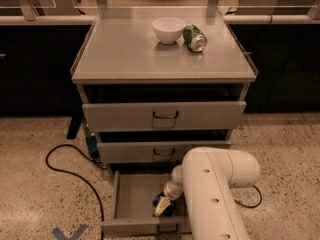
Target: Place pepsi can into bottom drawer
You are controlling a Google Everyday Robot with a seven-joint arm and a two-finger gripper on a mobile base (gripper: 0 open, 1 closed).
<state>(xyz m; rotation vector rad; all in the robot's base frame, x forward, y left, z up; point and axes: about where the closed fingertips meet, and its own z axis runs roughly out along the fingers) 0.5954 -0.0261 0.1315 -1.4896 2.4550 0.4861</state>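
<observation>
The bottom drawer [131,199] is pulled out at the foot of the grey cabinet, a shallow tray with a dark wire handle on its front. The pepsi can [164,203], blue, is inside the drawer near the middle of its width. My gripper [161,207] reaches down into the drawer from my white arm [212,189] and is at the can, with one pale finger showing over it. Much of the can is hidden by the gripper and arm.
A white bowl [168,29] and a green can [194,37] lying on its side sit on the cabinet top [125,49]. Two taller drawers [165,115] are above, slightly open. A black cable [65,164] loops on the floor at the left.
</observation>
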